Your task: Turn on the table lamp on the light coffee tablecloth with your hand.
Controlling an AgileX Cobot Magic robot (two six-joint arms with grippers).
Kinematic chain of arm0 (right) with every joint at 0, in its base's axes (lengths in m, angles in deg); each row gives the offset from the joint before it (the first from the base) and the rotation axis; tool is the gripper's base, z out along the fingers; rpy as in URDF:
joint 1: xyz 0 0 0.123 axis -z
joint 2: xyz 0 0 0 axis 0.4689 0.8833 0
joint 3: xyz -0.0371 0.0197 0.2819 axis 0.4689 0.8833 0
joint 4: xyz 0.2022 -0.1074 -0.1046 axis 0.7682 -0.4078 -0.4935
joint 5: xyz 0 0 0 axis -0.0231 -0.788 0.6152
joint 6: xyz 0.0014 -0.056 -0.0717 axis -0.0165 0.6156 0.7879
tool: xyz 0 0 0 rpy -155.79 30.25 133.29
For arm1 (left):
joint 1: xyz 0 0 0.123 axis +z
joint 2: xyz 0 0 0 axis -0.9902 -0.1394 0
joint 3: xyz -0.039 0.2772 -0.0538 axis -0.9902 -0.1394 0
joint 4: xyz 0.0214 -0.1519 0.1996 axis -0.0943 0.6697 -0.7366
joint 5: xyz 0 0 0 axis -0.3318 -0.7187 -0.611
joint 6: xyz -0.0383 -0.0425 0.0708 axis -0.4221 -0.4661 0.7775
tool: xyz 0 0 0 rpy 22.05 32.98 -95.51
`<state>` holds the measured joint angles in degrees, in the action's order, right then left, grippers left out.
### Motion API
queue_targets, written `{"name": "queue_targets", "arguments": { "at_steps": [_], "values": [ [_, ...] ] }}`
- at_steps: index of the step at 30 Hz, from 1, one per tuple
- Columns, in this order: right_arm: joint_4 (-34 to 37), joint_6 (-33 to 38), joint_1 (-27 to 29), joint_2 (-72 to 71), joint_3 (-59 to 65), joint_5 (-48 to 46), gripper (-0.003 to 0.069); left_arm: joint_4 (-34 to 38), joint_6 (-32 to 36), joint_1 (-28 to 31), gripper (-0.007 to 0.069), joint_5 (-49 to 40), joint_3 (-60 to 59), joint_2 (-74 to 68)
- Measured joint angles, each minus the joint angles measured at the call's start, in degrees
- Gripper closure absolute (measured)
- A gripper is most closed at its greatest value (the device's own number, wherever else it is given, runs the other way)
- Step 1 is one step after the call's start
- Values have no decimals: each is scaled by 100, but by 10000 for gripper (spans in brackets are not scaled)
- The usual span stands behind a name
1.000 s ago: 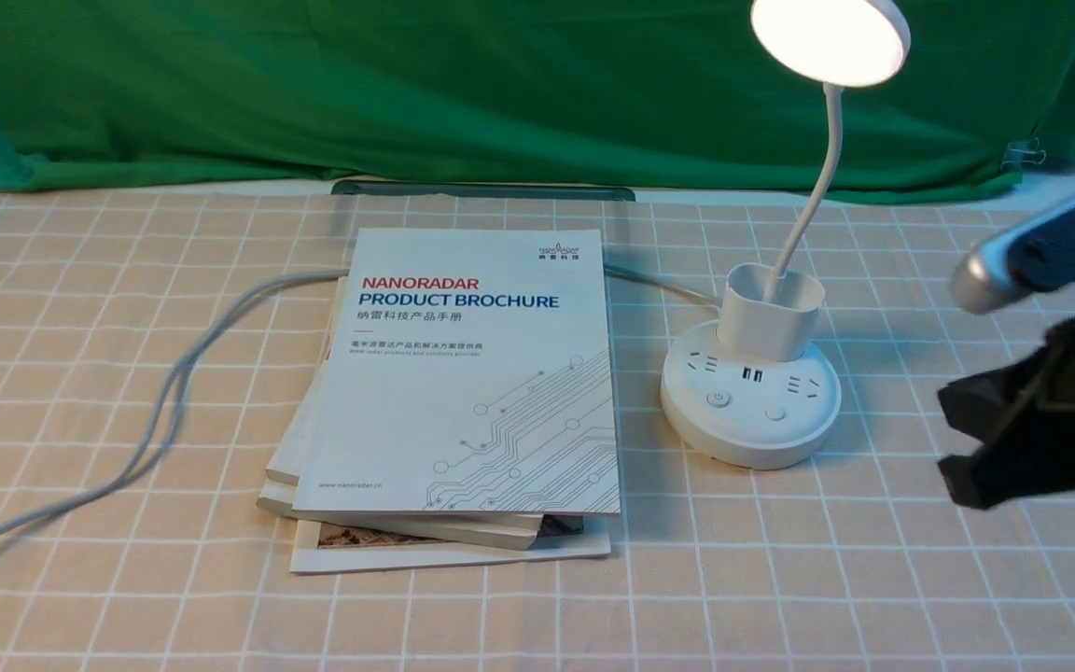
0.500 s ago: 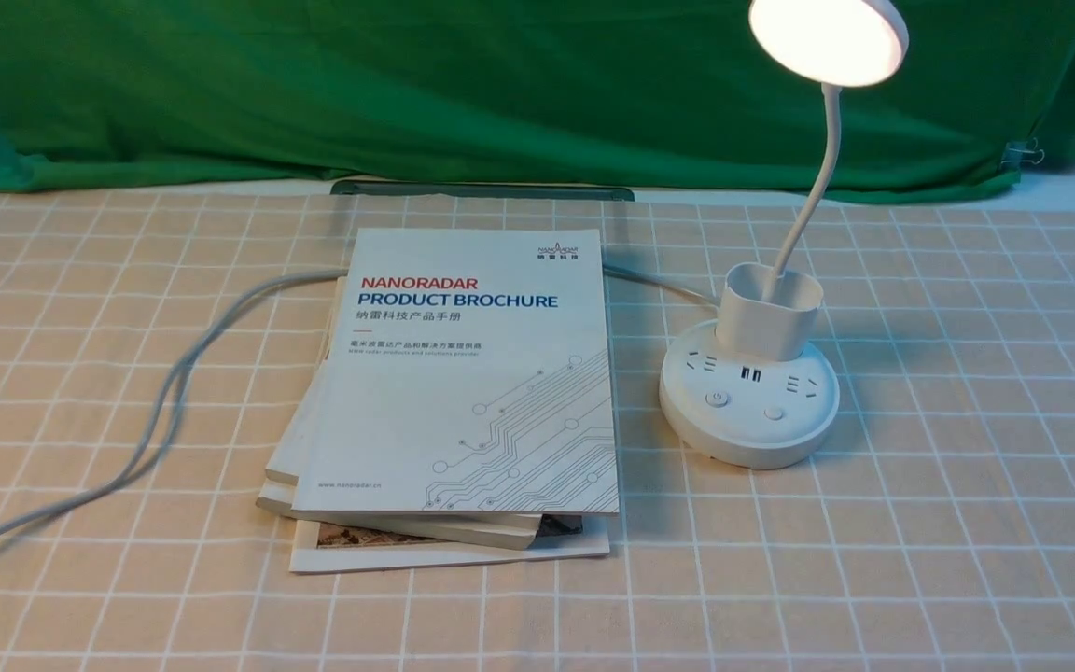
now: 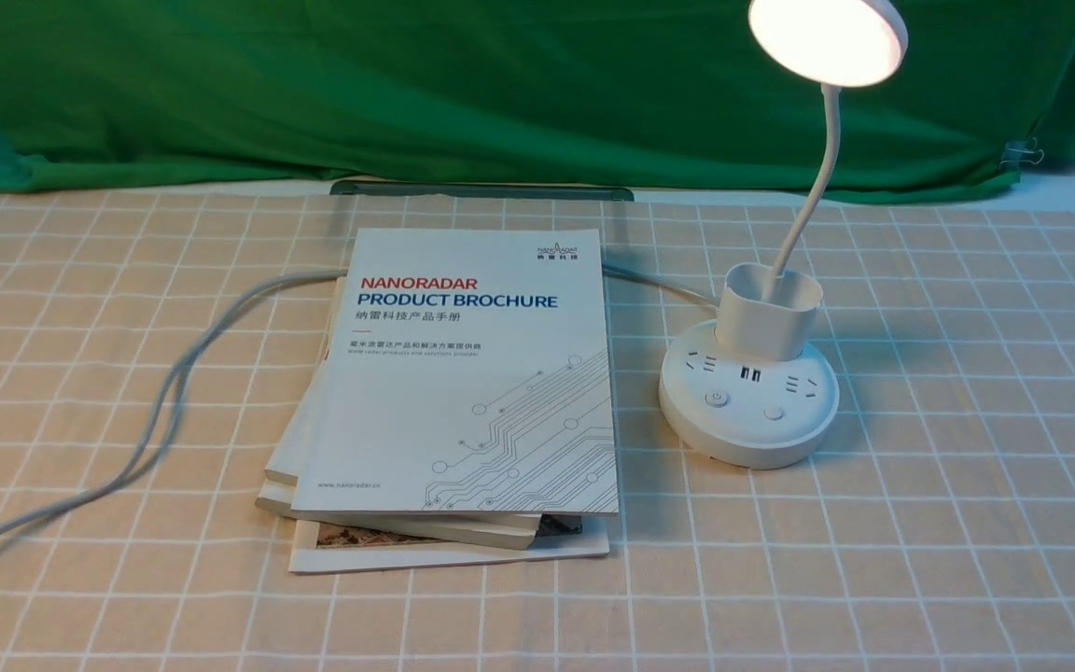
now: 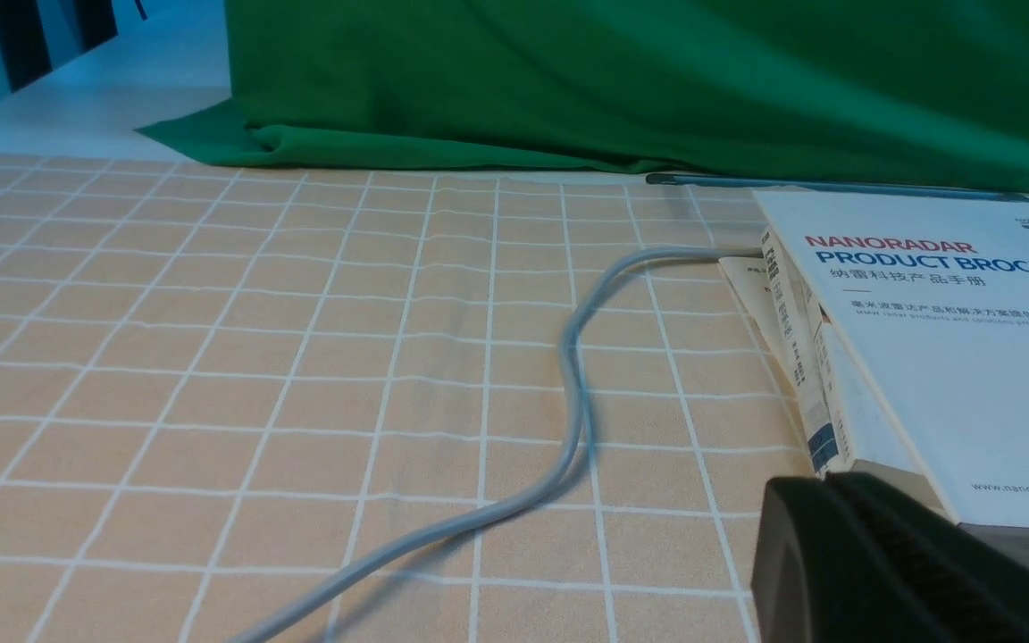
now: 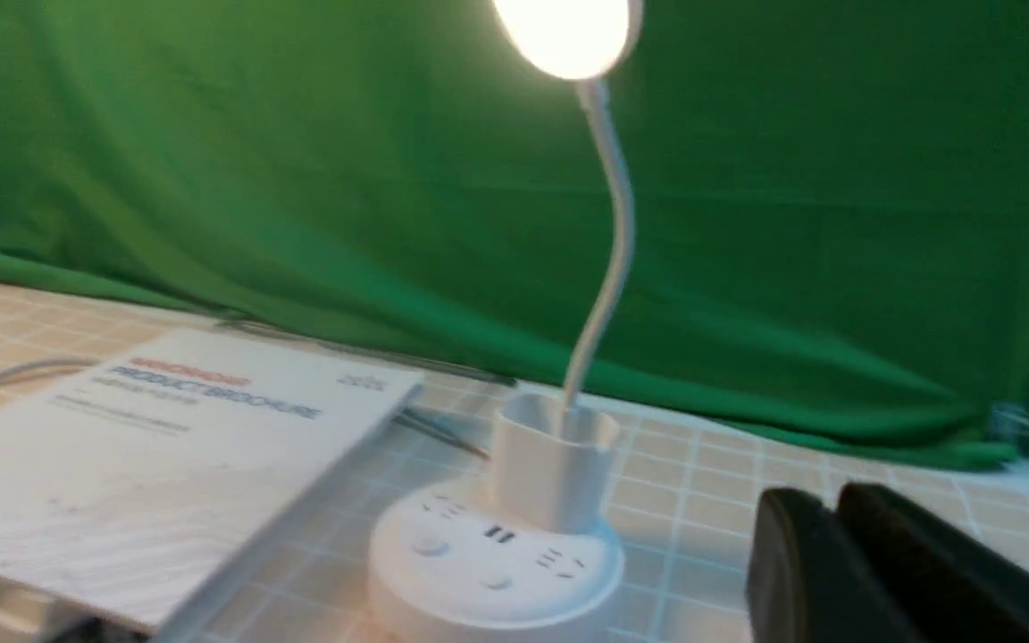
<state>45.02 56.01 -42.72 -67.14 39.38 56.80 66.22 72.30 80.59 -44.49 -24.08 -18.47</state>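
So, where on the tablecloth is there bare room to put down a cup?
Widest free patch: the tablecloth right of the table lamp. Also the near strip in front of the brochure stack. Crowded: the narrow gap between stack and lamp; the cable crosses the left side.

White table lamp [image 3: 766, 317], tan white-gridded tablecloth [image 3: 967, 523], green backdrop [image 3: 407, 93], grey cable [image 3: 174, 378]

Left pincer [image 4: 845, 545]: dark matte fingers [image 4: 925, 580] fill the lower right corner of the left wrist view. A dark tip, apparently the same pincer, sits at the lower left edge of the front view. Right pincer [image 5: 836, 563]: blurred dark fingers, lower right corner of the right wrist view. Jaw gap indiscernible in both.
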Motion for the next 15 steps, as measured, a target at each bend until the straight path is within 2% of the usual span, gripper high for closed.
{"name": "queue_targets", "arguments": {
  "at_steps": [3,4,6,9,15],
  "values": [
    [0,-84,556,-68,26,-178,540,0,0,0,603,0,0,0],
    [0,-120,1027,-80,39,-385,531,0,0,0,603,0,0,0],
    [0,-207,1310,-89,39,-494,529,0,0,0,603,0,0,0],
    [-93,-490,1529,-270,39,-784,521,0,0,0,603,0,0,0],
    [-120,-700,1542,-637,39,-1589,509,0,0,0,603,0,0,0]
  ]
}}
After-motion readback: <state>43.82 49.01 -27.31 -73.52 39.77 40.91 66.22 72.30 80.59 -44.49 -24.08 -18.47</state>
